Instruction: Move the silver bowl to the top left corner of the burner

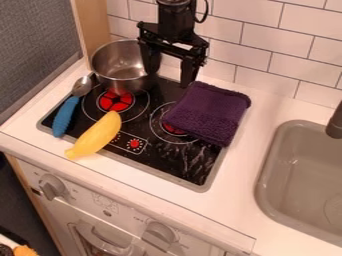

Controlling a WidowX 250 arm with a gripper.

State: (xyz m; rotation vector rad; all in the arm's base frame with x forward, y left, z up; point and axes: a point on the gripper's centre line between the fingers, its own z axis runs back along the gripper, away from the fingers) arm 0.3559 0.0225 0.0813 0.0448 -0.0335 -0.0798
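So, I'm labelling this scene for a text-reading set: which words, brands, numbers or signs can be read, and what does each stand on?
None can be read with certainty.
Oven's front panel: small print around the left knob and right knob, too small to read.
Stovetop: small marks around the red dots on its control strip, too small to read.

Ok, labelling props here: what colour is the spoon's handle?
The handle is blue, best seen in the camera view.

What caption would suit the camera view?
Open pincer beside silver bowl at a toy stove, with spoon, banana, purple cloth.
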